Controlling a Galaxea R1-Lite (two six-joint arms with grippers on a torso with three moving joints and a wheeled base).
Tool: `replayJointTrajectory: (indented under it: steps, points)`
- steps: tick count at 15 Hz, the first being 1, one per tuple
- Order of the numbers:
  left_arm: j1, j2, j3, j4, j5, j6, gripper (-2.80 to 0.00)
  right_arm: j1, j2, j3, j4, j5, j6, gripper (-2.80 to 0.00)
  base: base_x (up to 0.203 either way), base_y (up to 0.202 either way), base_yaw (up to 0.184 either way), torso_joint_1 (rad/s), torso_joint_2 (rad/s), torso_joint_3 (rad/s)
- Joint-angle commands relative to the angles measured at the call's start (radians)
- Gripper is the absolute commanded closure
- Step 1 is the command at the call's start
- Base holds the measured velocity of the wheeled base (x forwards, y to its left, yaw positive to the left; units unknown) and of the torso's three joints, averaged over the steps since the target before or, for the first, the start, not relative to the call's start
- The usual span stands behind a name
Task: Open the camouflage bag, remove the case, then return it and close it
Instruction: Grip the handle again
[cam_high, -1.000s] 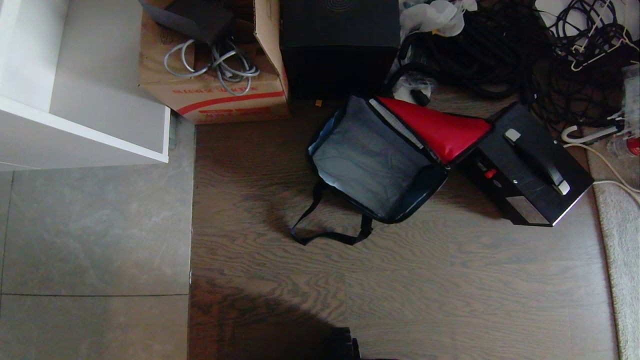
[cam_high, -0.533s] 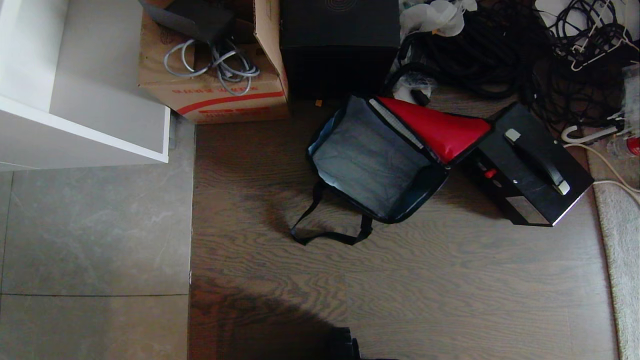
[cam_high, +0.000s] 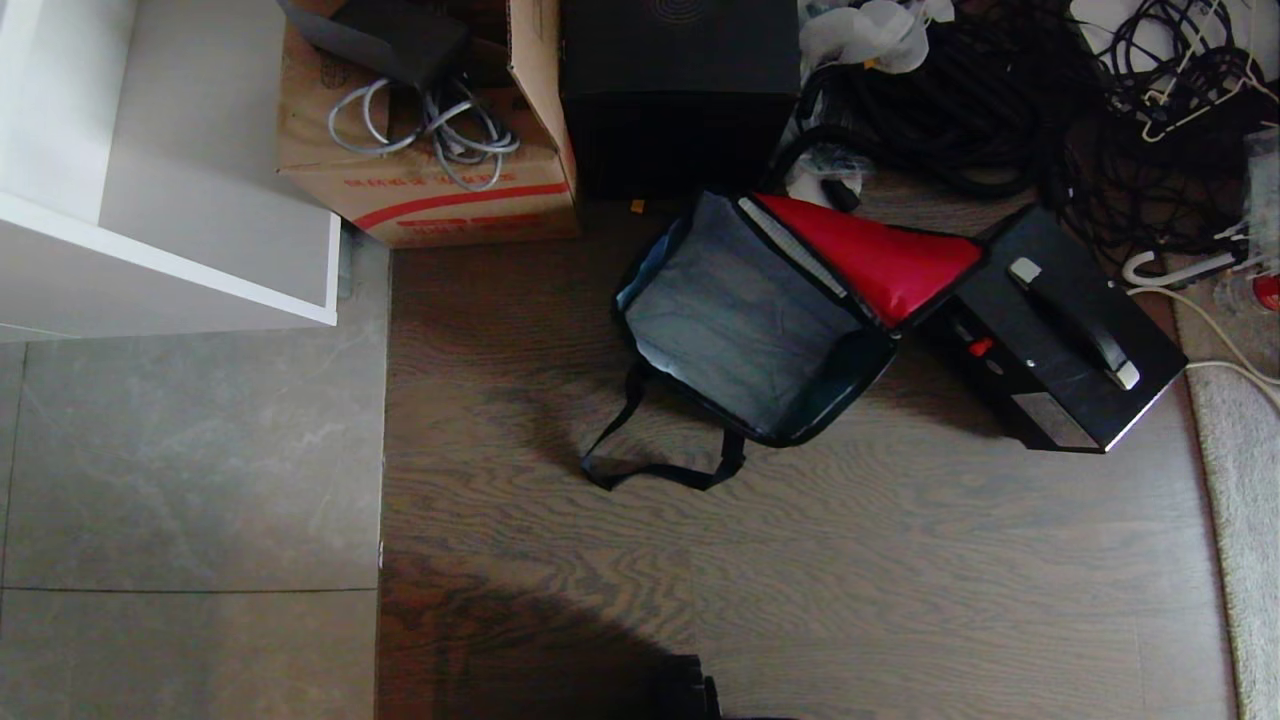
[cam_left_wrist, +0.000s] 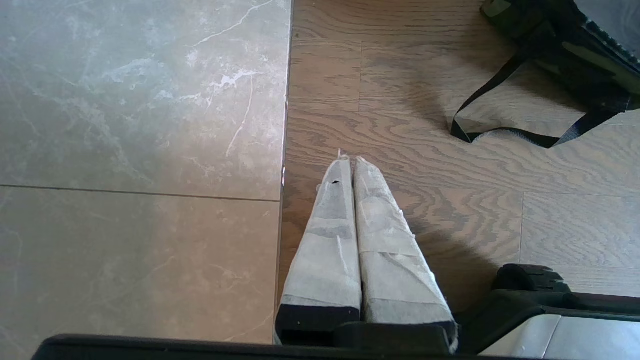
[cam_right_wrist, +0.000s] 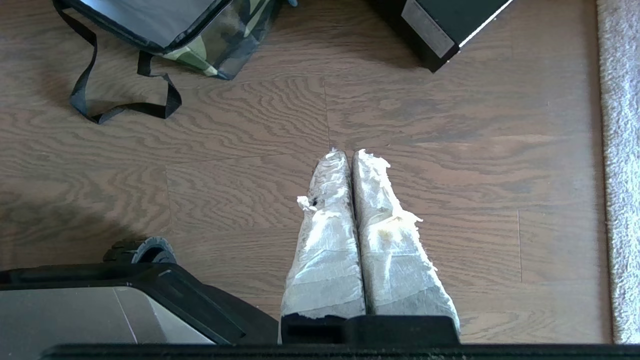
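Camouflage bag (cam_high: 745, 320): open on the wooden floor (cam_high: 800, 560), far and right of centre in the head view; grey lining bare, nothing inside; red-lined lid (cam_high: 880, 262) thrown back to the right, resting against the case.
Bag strap (cam_high: 650, 455): black loop lying slack on the floor at the near left corner of the bag.
Case (cam_high: 1060, 335): black, flat on the floor just right of the bag, touching its lid; handle up, small red spot and greyish panel on the near-left side.
Left gripper (cam_left_wrist: 348, 159): parked low over the floor beside the seam between wood and grey tile (cam_left_wrist: 140, 125); taped fingers (cam_left_wrist: 327, 235) pressed together, holding nothing; well short of the bag's near corner.
Right gripper (cam_right_wrist: 345, 151): parked over bare wood, taped fingers (cam_right_wrist: 390, 235) pressed together, empty; bag far left of it, case corner far right, pale rug (cam_right_wrist: 617, 150) along the right edge.
Surroundings: brown cardboard box (cam_high: 430, 170) with grey cables far left of the bag; tall black box (cam_high: 680, 95) behind the bag; tangle of black cables (cam_high: 1000, 100) far right; white cabinet (cam_high: 160, 170) at far left.
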Motion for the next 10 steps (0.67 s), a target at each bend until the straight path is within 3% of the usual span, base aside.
replayJointTrajectory:
  steps: [1,10]
  points:
    - [-0.001,0.000,0.008,0.000,-0.001,0.000,0.00,0.000,0.004,0.002,-0.001,-0.001,0.000,0.00,0.000,0.000,0.000,0.000,0.00,0.000]
    - [-0.001,0.000,0.008,0.000,0.000,0.000,0.00,0.000,0.004,0.002,-0.001,0.000,-0.009,0.00,0.000,0.000,0.000,0.000,0.00,0.000]
